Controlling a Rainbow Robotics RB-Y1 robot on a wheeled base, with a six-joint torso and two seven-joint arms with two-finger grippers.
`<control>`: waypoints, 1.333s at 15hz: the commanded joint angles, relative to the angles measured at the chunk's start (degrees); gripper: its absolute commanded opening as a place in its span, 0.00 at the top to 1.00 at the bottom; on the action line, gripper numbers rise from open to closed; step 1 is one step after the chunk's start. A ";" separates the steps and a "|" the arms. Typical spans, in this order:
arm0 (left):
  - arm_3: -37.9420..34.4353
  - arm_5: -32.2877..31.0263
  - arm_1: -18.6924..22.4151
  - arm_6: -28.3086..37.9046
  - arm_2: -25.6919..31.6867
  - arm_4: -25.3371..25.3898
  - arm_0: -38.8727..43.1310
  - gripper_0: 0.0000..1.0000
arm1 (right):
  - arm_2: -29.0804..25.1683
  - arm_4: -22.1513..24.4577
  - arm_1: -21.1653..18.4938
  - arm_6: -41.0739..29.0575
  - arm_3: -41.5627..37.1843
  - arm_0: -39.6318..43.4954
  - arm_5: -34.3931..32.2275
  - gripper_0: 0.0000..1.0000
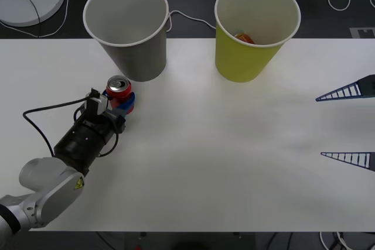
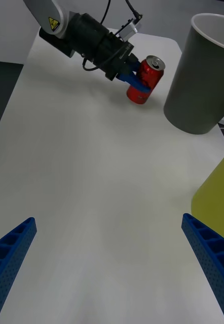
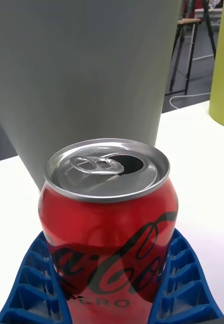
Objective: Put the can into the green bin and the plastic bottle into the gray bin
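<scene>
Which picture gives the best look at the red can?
The left wrist view: the can looms close, its opened top and label clear, blue fingers hugging both sides. The front view and right wrist view show it small, held by the left gripper beside the gray bin.

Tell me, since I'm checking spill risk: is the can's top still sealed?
No, the can shows an open drinking hole beside its pull tab, held between the left tool.

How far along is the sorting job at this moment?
Done: nothing confirmed; an orange item lies in the green bin, identity unclear. In hand: the left end effector is closed on the can, upright on the table beside the gray bin. Left: carry the can to the green bin. The right end effector waits open at the table's right.
</scene>
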 commanded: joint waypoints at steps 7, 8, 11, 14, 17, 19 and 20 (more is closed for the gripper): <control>-24.26 -31.65 4.02 -3.35 17.59 3.04 12.01 1.00 | 0.00 0.01 0.00 0.00 0.00 0.00 0.00 0.00; -28.13 -38.24 3.93 -4.23 21.11 3.74 13.68 1.00 | 0.00 0.01 0.00 0.00 0.00 0.00 0.00 0.00; -34.54 -51.51 3.93 -5.63 27.61 5.41 14.91 1.00 | 0.00 0.01 0.00 0.00 0.00 0.00 0.00 0.00; -40.26 -66.98 3.85 -7.13 34.47 9.10 14.20 1.00 | 0.00 0.01 0.00 0.00 0.00 0.00 0.00 0.00; -44.30 -81.57 3.85 -8.36 41.32 16.93 12.45 1.00 | 0.00 0.01 0.00 0.00 0.00 0.00 0.00 0.00; -45.97 -87.11 4.64 -8.09 42.99 17.80 11.13 1.00 | 0.00 0.01 0.00 0.00 0.00 0.00 0.00 0.00; -46.41 -88.78 5.43 -7.65 43.25 18.60 10.42 1.00 | 0.00 0.01 0.00 0.00 0.00 0.00 0.00 0.00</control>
